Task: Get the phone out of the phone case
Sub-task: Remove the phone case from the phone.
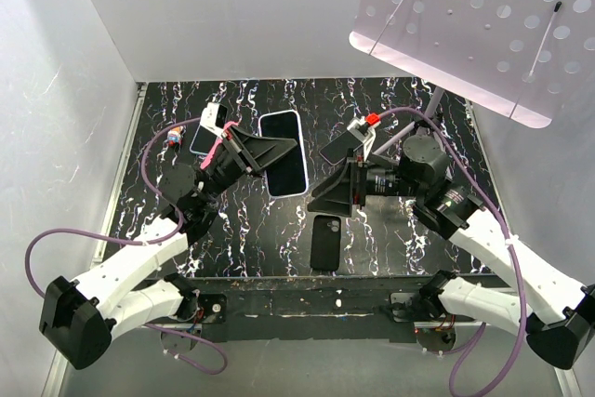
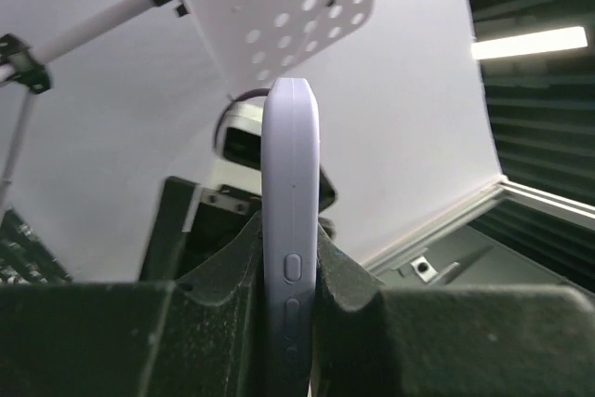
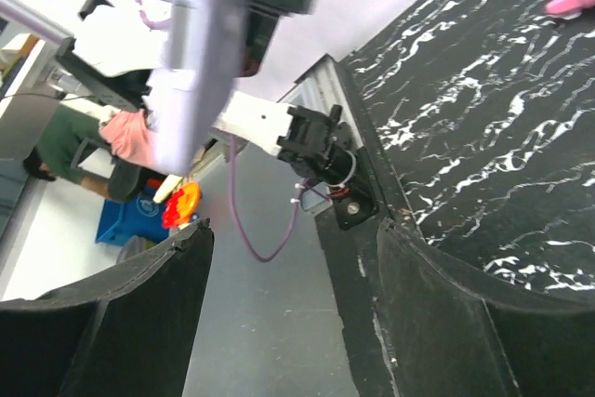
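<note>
My left gripper [image 1: 275, 157] is shut on a lavender phone case [image 1: 284, 152] and holds it above the table, its dark face up inside the pale rim. In the left wrist view the case's edge [image 2: 290, 192] with its side buttons stands upright between my jaws [image 2: 290, 262]. I cannot tell whether a phone sits inside it. A black phone-shaped slab [image 1: 325, 241] with a camera cutout lies flat on the table near the front. My right gripper [image 1: 323, 178] is open and empty just right of the case; its view [image 3: 293, 248] shows the case [image 3: 191, 53] blurred at top left.
Another phone [image 1: 206, 133] with a pink item [image 1: 223, 141] lies at the back left of the black marbled table [image 1: 400, 248]. A white perforated board [image 1: 483, 16] hangs over the back right. White walls enclose the table on the left and at the back.
</note>
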`<action>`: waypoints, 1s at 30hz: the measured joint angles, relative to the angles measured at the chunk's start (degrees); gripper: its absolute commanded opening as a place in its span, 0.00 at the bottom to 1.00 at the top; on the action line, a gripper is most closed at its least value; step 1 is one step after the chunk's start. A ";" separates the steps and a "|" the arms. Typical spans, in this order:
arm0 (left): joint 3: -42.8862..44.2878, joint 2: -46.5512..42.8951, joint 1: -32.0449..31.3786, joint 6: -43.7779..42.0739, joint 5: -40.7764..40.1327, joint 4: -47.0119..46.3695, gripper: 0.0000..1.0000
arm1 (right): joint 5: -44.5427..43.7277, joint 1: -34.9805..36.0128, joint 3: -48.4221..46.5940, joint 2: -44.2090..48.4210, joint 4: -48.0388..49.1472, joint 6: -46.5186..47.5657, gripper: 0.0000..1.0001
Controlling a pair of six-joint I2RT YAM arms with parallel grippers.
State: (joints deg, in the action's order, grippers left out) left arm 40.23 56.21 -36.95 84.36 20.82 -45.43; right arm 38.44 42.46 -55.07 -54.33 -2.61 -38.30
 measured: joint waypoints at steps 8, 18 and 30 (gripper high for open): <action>0.00 1.33 0.46 -1.51 0.02 3.63 0.00 | 1.64 0.81 -4.50 -3.21 3.72 -2.89 0.58; 0.02 1.33 0.50 -2.14 0.02 5.05 0.00 | 4.81 0.83 -5.64 -6.60 6.99 -4.96 0.38; 0.68 1.31 0.85 -2.23 0.39 6.91 0.00 | 4.90 2.97 -5.92 -6.95 3.32 0.37 0.27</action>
State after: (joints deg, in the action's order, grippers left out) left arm 40.91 57.52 -36.10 82.13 21.21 -38.52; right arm 43.33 45.43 -60.99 -61.28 0.71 -37.93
